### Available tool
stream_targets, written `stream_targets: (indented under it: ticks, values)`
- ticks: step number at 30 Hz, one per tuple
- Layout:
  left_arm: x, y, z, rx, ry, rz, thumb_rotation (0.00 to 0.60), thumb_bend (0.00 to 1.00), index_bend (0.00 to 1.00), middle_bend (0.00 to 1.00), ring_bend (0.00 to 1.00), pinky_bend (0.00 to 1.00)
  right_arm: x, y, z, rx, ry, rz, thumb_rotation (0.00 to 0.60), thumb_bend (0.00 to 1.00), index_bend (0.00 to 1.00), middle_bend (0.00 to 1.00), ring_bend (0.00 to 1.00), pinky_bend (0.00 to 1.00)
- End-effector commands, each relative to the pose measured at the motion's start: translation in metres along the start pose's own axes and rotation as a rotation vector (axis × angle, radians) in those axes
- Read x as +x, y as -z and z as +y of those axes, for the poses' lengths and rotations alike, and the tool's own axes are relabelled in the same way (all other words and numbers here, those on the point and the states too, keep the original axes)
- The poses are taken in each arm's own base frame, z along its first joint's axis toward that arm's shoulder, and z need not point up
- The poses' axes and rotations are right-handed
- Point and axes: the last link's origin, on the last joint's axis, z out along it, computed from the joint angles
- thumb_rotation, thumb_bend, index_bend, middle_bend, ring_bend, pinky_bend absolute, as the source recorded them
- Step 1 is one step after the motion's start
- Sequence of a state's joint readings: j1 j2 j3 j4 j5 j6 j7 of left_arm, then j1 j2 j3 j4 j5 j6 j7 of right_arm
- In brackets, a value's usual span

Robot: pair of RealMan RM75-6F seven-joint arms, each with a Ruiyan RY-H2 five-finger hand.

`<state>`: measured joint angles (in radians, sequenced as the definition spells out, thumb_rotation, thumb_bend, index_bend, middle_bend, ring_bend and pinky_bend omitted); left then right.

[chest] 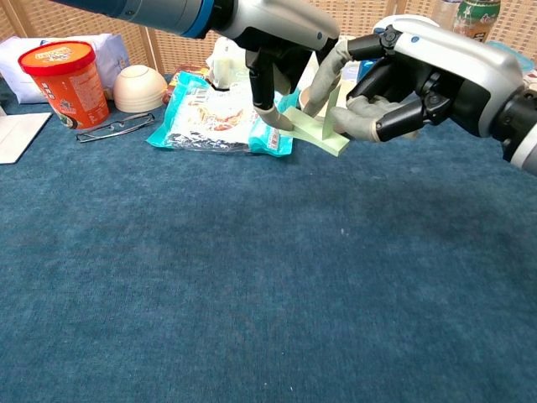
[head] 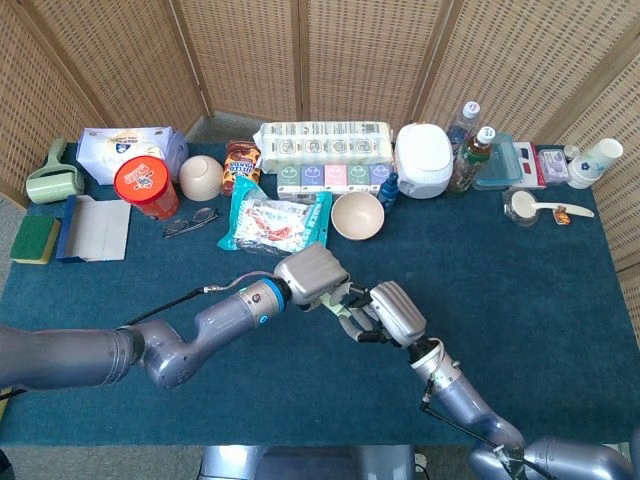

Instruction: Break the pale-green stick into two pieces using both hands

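The pale-green stick (chest: 321,138) hangs above the blue table (chest: 252,285), slanting down to the right. My left hand (chest: 270,50) pinches its left end from above. My right hand (chest: 419,80) comes in from the right and its curled fingers (chest: 329,77) and thumb are at the stick's raised piece. In the head view the two hands meet at mid-table: left hand (head: 313,276), right hand (head: 394,312), with only a sliver of the stick (head: 343,311) showing between them. One piece stands up from the stick.
Just behind the hands lie a teal snack bag (head: 270,222) and a cream bowl (head: 357,214). Glasses (head: 190,222), an orange cup (head: 146,186) and a small bowl (head: 200,176) sit at the back left. Boxes, bottles and containers (head: 425,160) line the far edge.
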<state>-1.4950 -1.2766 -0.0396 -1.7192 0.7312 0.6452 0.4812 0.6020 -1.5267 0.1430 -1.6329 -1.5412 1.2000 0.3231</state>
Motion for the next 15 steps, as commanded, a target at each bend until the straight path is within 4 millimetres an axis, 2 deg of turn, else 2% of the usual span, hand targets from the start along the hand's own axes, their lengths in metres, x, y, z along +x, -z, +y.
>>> stream_targets:
  ticks: [1,15]
  values:
    - [0.0003,0.0001,-0.0004,0.001,0.001,0.001,0.600,0.39,0.66,1.00,1.00,1.00,0.0000,0.0000,-0.0004,0.002,0.002,0.001,0.600,0.48,0.46,0.92,1.00,0.86]
    - [-0.0011,0.0031,-0.0003,-0.003,-0.004,-0.004,0.600,0.39,0.65,1.00,1.00,1.00,0.0013,0.0006,0.0021,-0.004,0.002,0.008,0.600,0.48,0.48,0.92,1.00,0.86]
